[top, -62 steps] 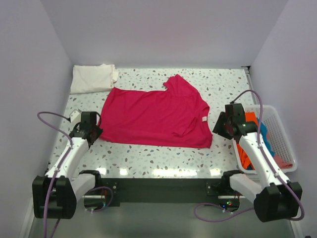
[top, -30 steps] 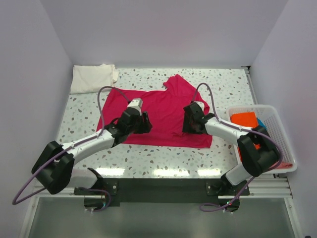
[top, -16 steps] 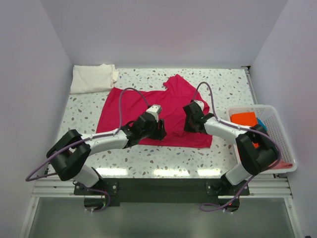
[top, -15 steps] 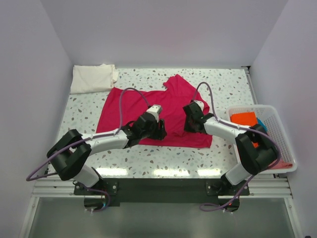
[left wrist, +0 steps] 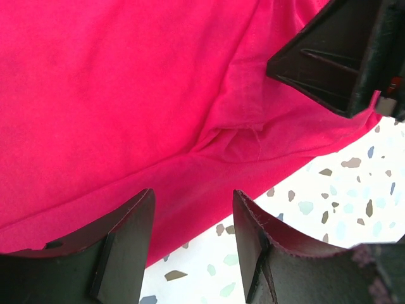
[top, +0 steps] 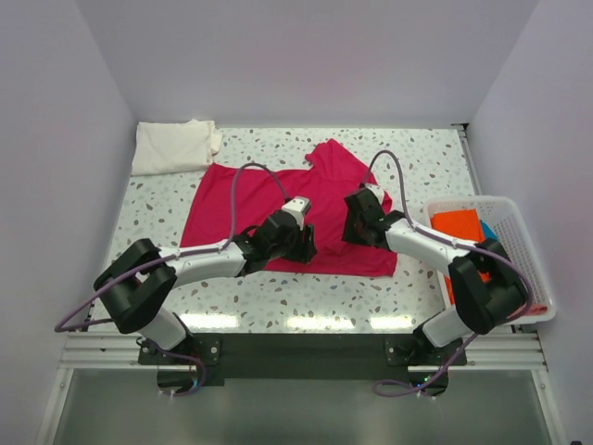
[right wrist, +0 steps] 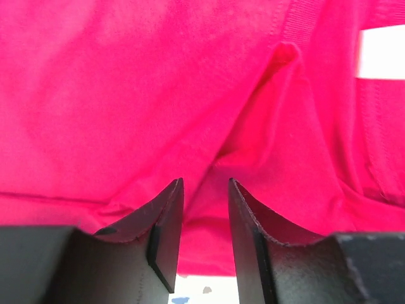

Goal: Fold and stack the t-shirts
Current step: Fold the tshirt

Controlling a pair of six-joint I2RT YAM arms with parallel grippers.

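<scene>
Both arms reach low over magenta shirt (top: 334, 176); left fingers (left wrist: 126, 247), right fingers (right wrist: 166, 233) parted, empty.

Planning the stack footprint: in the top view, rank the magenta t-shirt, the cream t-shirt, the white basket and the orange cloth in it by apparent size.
1. magenta t-shirt
2. white basket, partly behind the right arm
3. cream t-shirt
4. orange cloth, partly hidden, so its full size is unsure
</scene>
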